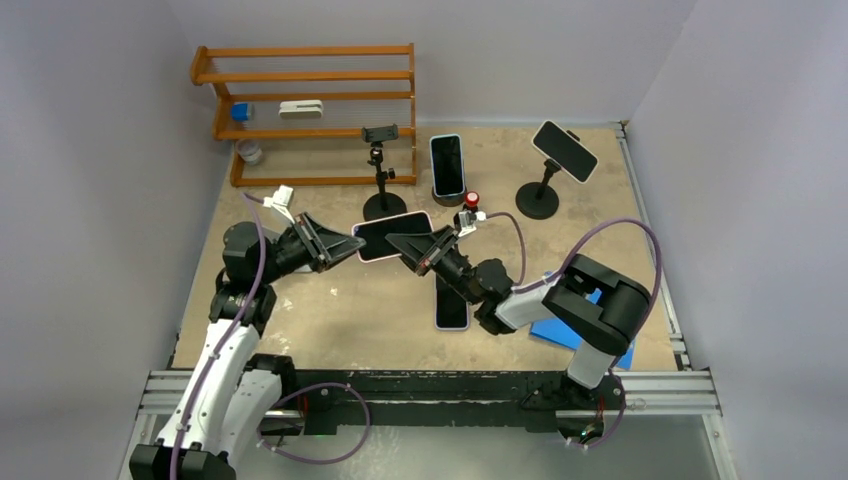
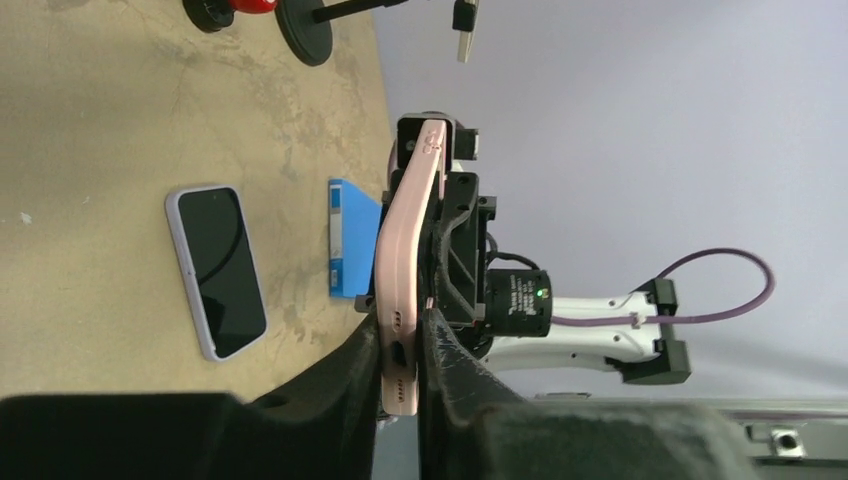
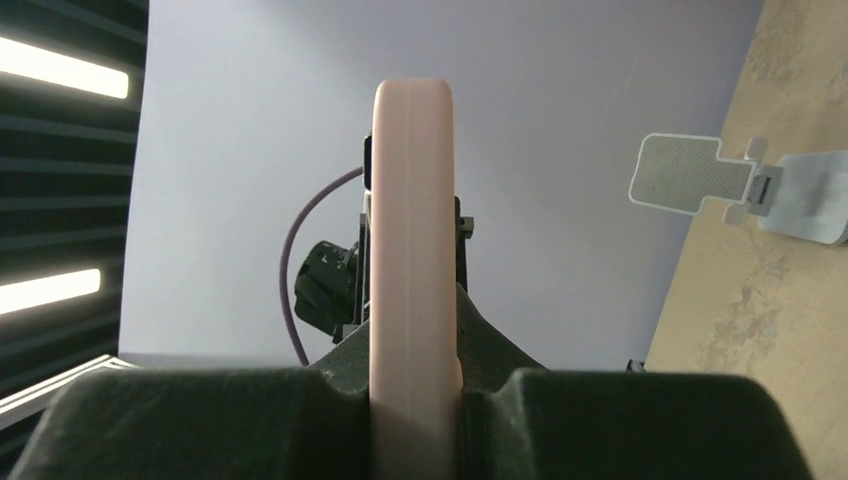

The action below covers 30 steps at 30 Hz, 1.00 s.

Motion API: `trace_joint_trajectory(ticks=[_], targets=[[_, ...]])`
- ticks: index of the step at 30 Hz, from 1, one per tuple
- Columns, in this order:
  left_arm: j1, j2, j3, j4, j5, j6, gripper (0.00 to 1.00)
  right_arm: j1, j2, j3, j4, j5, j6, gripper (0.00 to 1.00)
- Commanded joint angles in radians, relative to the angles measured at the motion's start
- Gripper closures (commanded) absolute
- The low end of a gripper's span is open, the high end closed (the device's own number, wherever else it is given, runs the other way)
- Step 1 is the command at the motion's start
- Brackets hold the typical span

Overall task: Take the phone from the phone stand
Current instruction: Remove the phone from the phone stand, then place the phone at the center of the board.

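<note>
Clamping opposite ends of the phone point(image 1: 400, 225) above the worktop point(image 1: 330, 310), left claw point(image 1: 352, 244) and right claw point(image 1: 398, 242) risk dropping it if one slips.

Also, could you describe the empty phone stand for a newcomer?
Start at the wooden shelf at the table's back left. Just in front of its right end stands a black stand with a round base and thin post. Its clamp is empty; the two stands to its right each hold a phone.
</note>
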Motion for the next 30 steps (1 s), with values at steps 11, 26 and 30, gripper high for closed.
trace_joint_trajectory(ticks=[11,26,30], targets=[[-0.005,-0.053,0.183,-0.305,-0.246,0.311,0.42,-0.057,-0.383,-0.027,-0.483,-0.058,-0.46,1.0],[-0.005,0.049,0.34,-0.226,-0.326,0.635,0.47,-0.088,-0.304,0.356,-1.528,-0.388,-1.129,1.0],[-0.005,0.067,0.296,-0.194,-0.323,0.636,0.48,-0.088,-0.249,0.395,-1.598,-0.504,-1.184,1.0]])
